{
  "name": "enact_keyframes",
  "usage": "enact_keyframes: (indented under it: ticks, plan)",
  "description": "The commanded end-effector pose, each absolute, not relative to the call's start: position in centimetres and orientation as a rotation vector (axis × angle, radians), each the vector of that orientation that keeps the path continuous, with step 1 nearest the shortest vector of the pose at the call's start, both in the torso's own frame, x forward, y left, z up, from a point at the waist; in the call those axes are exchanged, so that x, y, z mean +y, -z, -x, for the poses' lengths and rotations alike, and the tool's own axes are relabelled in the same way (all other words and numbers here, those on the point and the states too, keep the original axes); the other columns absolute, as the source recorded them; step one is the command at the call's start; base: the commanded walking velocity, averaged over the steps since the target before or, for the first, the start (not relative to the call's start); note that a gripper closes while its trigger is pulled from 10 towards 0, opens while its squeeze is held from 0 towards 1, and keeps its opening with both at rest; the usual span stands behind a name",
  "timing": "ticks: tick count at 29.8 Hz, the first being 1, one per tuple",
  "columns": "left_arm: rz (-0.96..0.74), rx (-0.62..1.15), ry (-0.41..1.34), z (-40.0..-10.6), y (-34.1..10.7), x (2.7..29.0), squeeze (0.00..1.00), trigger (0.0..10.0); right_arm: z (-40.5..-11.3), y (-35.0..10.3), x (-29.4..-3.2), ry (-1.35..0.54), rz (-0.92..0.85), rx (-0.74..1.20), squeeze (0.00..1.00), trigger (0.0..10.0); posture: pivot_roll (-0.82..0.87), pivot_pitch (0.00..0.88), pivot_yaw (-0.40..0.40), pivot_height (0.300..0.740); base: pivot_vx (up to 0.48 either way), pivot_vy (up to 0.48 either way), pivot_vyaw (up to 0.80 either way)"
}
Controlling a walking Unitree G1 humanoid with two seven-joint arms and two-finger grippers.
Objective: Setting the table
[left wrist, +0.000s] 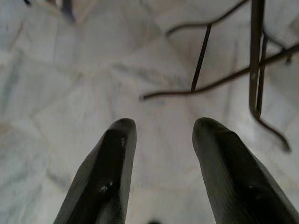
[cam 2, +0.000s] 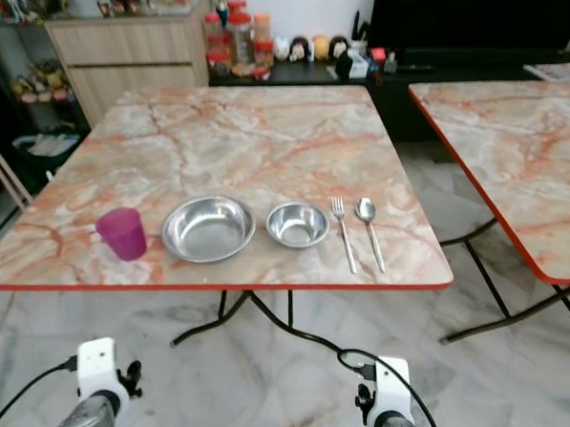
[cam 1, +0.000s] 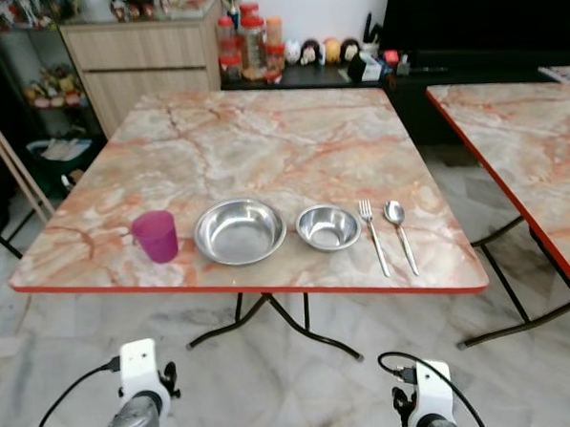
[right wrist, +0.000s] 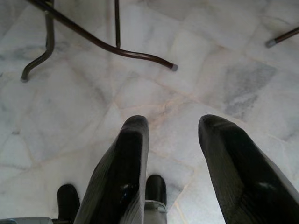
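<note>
Along the marble-patterned table's (cam 1: 262,138) near edge, lower centre: one purple cup (cam 1: 156,236), two steel bowls, large (cam 1: 239,230) and small (cam 1: 328,227), one fork (cam 1: 372,236), one spoon (cam 1: 399,234). Both grippers, left (left wrist: 161,154) and right (right wrist: 173,154), hang with fingers apart over marble floor (right wrist: 224,79).

Count on the marble table (cam 1: 261,129), along its near edge:
- purple cup (cam 1: 156,236): 1, left end of row
- steel bowls: 2, large bowl (cam 1: 239,230) beside cup, small bowl (cam 1: 328,227) next
- fork (cam 1: 372,234): 1
- spoon (cam 1: 399,231): 1, right end

Second table (cam 1: 525,143) to the right: 1.
</note>
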State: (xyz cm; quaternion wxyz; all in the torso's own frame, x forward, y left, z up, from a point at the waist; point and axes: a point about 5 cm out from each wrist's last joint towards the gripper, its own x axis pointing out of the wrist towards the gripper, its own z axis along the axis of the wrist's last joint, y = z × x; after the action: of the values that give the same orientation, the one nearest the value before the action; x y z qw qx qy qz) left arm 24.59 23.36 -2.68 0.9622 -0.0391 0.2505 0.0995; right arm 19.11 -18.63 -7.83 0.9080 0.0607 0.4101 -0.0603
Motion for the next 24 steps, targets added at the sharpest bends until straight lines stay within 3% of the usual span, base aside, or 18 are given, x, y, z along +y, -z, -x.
enact_keyframes:
  ticks: [1,16,23,24]
  plan:
    - [0.095,0.428,-0.163,-24.9,2.0,23.0,1.00,10.0,-19.2,7.8,-18.7,0.126,-0.118,0.842,0.00,10.0,0.05,0.000,-0.025,0.740,0.000,0.000,0.00]
    - [0.156,0.090,0.002,-26.1,-3.1,20.1,1.00,10.0,-19.0,7.9,-18.8,0.123,-0.098,0.851,0.00,10.0,0.07,0.000,-0.030,0.740,0.000,0.000,0.00]
    - [0.318,-0.045,0.072,-28.8,-8.2,18.3,1.00,10.0,-19.1,7.8,-18.9,0.123,-0.097,0.851,0.00,10.0,0.06,0.000,-0.027,0.740,0.000,0.000,0.00]
    - [0.342,-0.052,0.083,-29.1,-8.7,18.1,0.33,10.0,-19.1,7.8,-18.9,0.124,-0.097,0.851,0.00,10.0,0.06,0.000,-0.025,0.740,0.000,0.000,0.00]
